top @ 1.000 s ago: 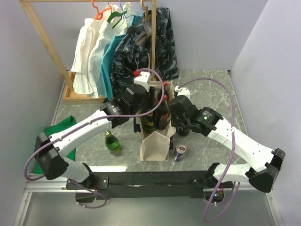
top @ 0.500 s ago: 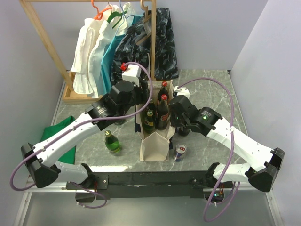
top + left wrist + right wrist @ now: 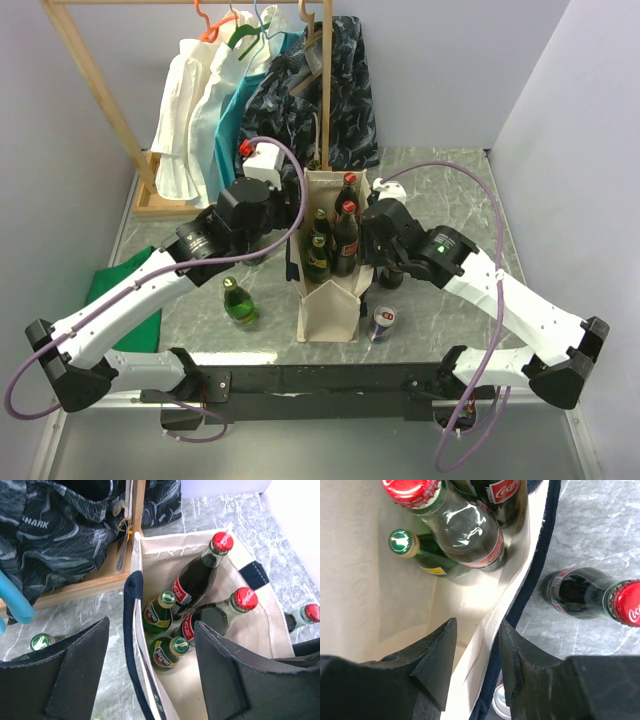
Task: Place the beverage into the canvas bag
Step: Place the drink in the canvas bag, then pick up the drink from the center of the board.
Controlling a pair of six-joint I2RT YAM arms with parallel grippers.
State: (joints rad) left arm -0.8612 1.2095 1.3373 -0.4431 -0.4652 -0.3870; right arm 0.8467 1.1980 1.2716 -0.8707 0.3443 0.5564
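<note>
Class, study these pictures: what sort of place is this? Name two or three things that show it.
Probably a staged robot test cell: plain white partition walls box in a marble-patterned table, with a wooden garment rack and a bottle-filled canvas bag.

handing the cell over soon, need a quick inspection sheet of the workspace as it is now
surface: grey marbled table, no spill seen
job's things: canvas bag upright, four bottles inside; green bottle, cola bottle and can stand outside it
clutter: green cloth at the table's left edge
grippers: left gripper open, empty, by the bag rim; right gripper open, straddling the bag wall
cables: purple cables loop above the table
surroundings: clothes rack with hung garments behind
</note>
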